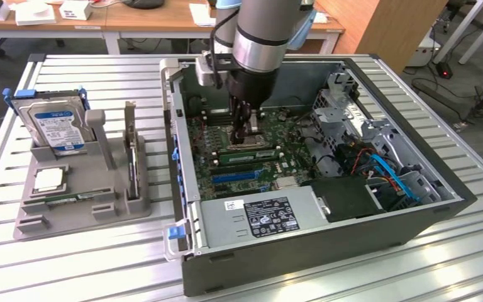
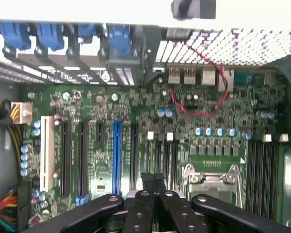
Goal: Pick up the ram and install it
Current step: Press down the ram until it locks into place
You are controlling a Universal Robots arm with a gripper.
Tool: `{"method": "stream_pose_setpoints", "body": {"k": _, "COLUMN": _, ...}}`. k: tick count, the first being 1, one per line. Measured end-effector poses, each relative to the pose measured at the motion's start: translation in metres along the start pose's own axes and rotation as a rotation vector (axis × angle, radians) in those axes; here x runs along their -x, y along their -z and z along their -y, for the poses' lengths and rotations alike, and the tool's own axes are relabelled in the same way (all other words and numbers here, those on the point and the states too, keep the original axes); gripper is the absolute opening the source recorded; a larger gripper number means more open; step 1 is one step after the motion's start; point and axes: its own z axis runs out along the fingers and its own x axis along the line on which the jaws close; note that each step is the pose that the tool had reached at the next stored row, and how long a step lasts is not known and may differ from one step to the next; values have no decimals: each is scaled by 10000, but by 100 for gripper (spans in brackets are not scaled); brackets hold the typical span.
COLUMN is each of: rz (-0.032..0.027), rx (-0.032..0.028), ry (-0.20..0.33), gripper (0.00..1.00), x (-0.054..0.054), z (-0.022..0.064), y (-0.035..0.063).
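Reaching down into the open computer case (image 1: 443,189), the gripper (image 1: 248,135) hangs with fingers (image 2: 153,187) pressed together, empty, above the motherboard (image 1: 266,157). The ram (image 1: 248,151) lies flat beside the processor socket (image 2: 208,177), long axis across the exterior view.

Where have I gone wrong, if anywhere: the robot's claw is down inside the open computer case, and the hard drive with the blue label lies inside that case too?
The drive's place is wrong. The exterior view shows the hard drive standing in the grey holder outside the computer case, on that view's left. The claw is indeed inside the case.
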Motion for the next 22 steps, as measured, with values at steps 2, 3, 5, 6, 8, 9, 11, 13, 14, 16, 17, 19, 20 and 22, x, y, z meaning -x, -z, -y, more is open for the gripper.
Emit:
{"method": "stream_pose_setpoints", "body": {"k": 2, "rz": -1, "rx": -20, "ry": 1, "gripper": 9, "x": 0, "z": -44, "y": -2}}
{"method": "stream_pose_setpoints", "body": {"k": 3, "rz": 0, "rx": -26, "ry": 1, "gripper": 9, "x": 1, "z": -62, "y": -3}}
{"method": "stream_pose_setpoints", "body": {"k": 5, "rz": 0, "rx": -33, "ry": 1, "gripper": 9, "x": 1, "z": -84, "y": -4}}
{"method": "stream_pose_setpoints", "body": {"k": 6, "rz": 0, "rx": -35, "ry": 1, "gripper": 9, "x": 1, "z": -93, "y": -4}}
{"method": "stream_pose_setpoints", "body": {"k": 8, "rz": 0, "rx": -37, "ry": 2, "gripper": 9, "x": 2, "z": -107, "y": -5}}
{"method": "stream_pose_setpoints", "body": {"k": 9, "rz": -1, "rx": -38, "ry": 2, "gripper": 9, "x": 2, "z": -115, "y": -5}}
{"method": "stream_pose_setpoints", "body": {"k": 11, "rz": -1, "rx": -40, "ry": 2, "gripper": 9, "x": 2, "z": -135, "y": -6}}
{"method": "stream_pose_setpoints", "body": {"k": 13, "rz": -2, "rx": -41, "ry": 2, "gripper": 9, "x": 3, "z": -143, "y": -6}}
{"method": "stream_pose_setpoints", "body": {"k": 14, "rz": -2, "rx": -41, "ry": 2, "gripper": 9, "x": 3, "z": -143, "y": -6}}
{"method": "stream_pose_setpoints", "body": {"k": 16, "rz": -4, "rx": -41, "ry": 3, "gripper": 9, "x": 3, "z": -143, "y": -9}}
{"method": "stream_pose_setpoints", "body": {"k": 17, "rz": -3, "rx": -42, "ry": 3, "gripper": 9, "x": 3, "z": -143, "y": -17}}
{"method": "stream_pose_setpoints", "body": {"k": 19, "rz": -5, "rx": -41, "ry": 2, "gripper": 9, "x": 3, "z": -143, "y": -40}}
{"method": "stream_pose_setpoints", "body": {"k": 20, "rz": -5, "rx": -41, "ry": 2, "gripper": 9, "x": 2, "z": -142, "y": -53}}
{"method": "stream_pose_setpoints", "body": {"k": 22, "rz": -5, "rx": -40, "ry": 2, "gripper": 9, "x": 2, "z": -142, "y": -75}}
